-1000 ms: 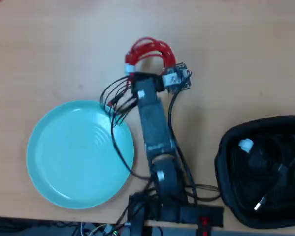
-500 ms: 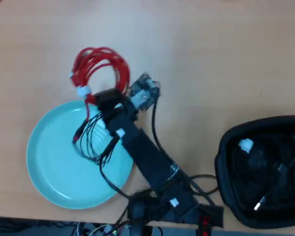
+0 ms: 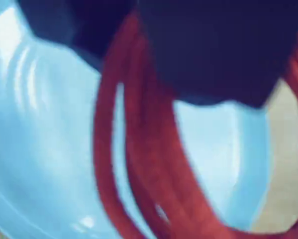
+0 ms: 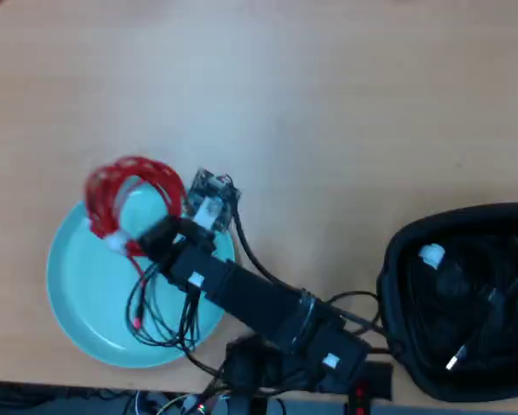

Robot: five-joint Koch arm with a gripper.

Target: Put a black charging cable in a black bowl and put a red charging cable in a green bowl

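Observation:
In the overhead view the red charging cable [image 4: 124,186] hangs as a coiled loop over the upper edge of the green bowl [image 4: 81,303], with my gripper [image 4: 146,235] shut on its lower part. The wrist view is blurred: the red charging cable's [image 3: 153,179] strands run down from my dark jaws above the green bowl's [image 3: 44,149] glossy inside. The black bowl [image 4: 397,285] stands at the right edge, and the black charging cable [image 4: 470,298] lies coiled inside it with its white tie showing.
My arm [image 4: 259,303] stretches from its base at the bottom edge leftward across the turquoise dish's right rim, with loose black wires drooping over the dish. Bare wooden table [image 4: 328,104] fills the upper part of the overhead view.
The arm has swung left and down, carrying the red cable from the table above the dish to over the dish's upper rim.

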